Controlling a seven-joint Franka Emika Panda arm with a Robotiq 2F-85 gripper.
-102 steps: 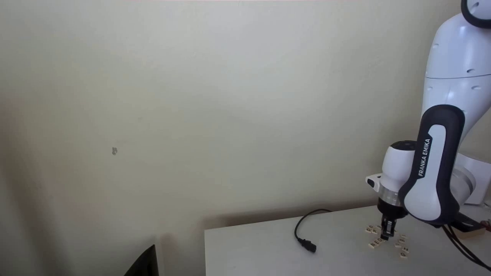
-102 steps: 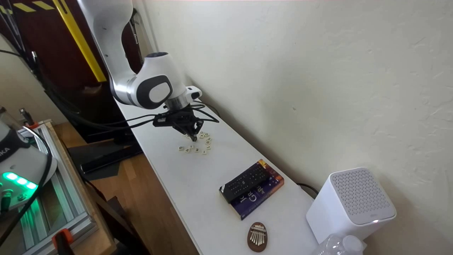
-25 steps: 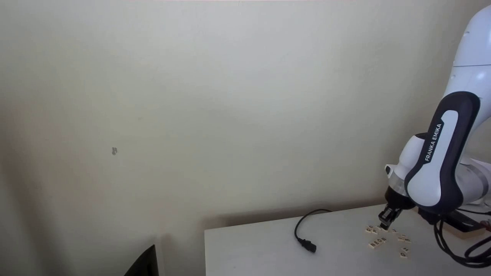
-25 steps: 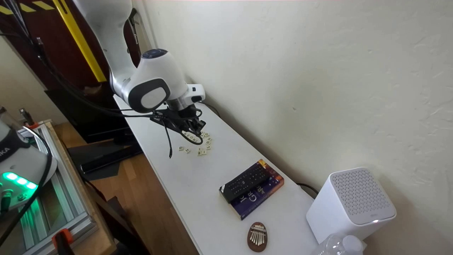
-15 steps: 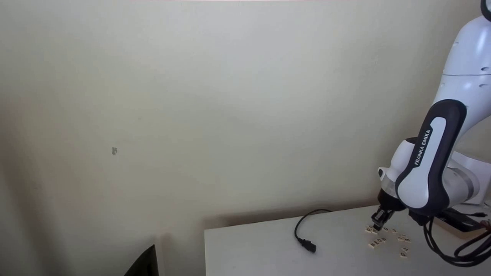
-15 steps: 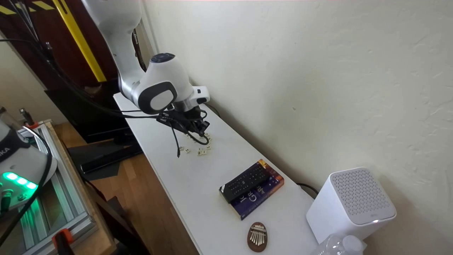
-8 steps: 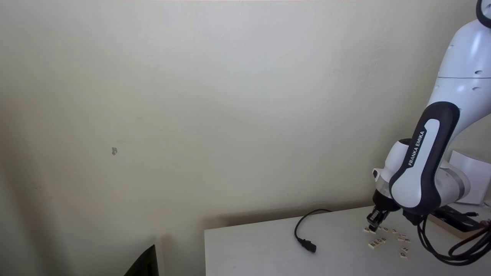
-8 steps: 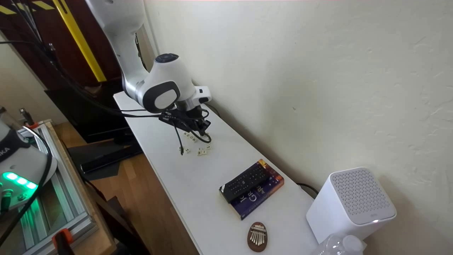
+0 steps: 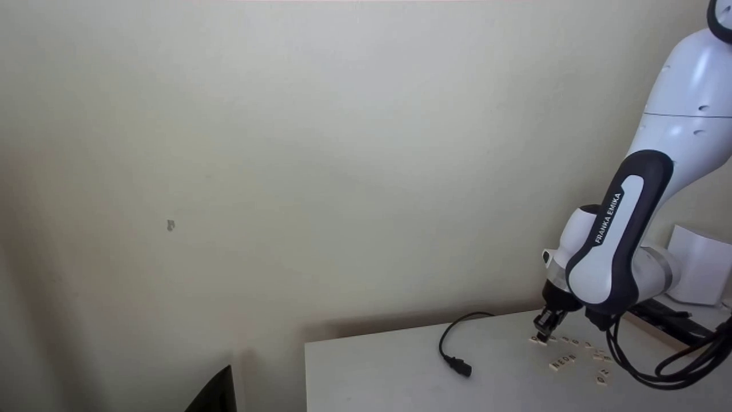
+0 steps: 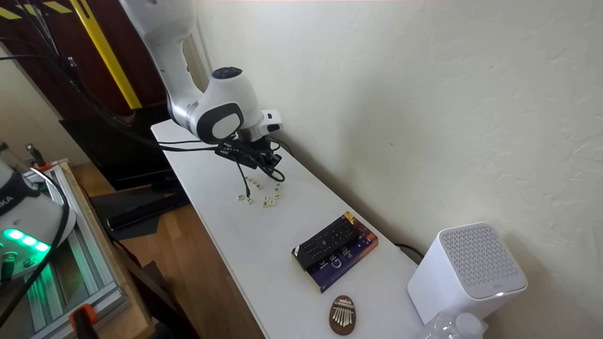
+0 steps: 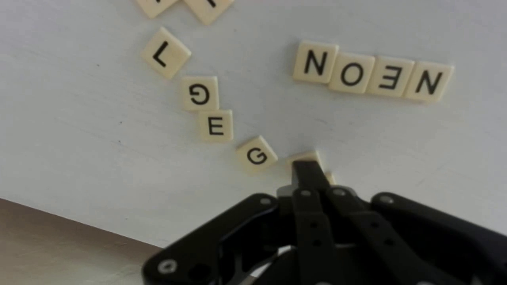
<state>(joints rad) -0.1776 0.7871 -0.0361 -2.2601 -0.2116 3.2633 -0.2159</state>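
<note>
A cream letter tile (image 11: pixel 311 155) lies flat under the tips of my fingers (image 11: pixel 308 174), on the white surface (image 11: pixel 99 158); its letter is hidden from the wrist view, and I cannot tell whether I am touching it. I have my fingers pressed together (the corner of another tile (image 11: pixel 330 178) peeks out just to their right). Left of the covered one, just beside it, sits a G tile (image 11: pixel 256 156), followed by an E tile (image 11: pixel 216 126) and a second G tile (image 11: pixel 200 94) standing edge to edge, with an L tile (image 11: pixel 166 53) farther off. Well to the right and farther away, a row of four tiles (image 11: pixel 368 75) reads NEON from the opposite side. In an exterior view a black power cable (image 9: pixel 459 366) lies left of the letters, while my white arm (image 9: pixel 680 91) reaches in from the right. Nearer than the letters, in an exterior view, a black remote (image 10: pixel 325 244) rests on a purple book (image 10: pixel 341 266); a brown thumb piano (image 10: pixel 342 315) lies nearer still, and a white box (image 10: pixel 471 273) with a grille top stands to the right, partly behind a clear bottle (image 10: pixel 454 326).
</note>
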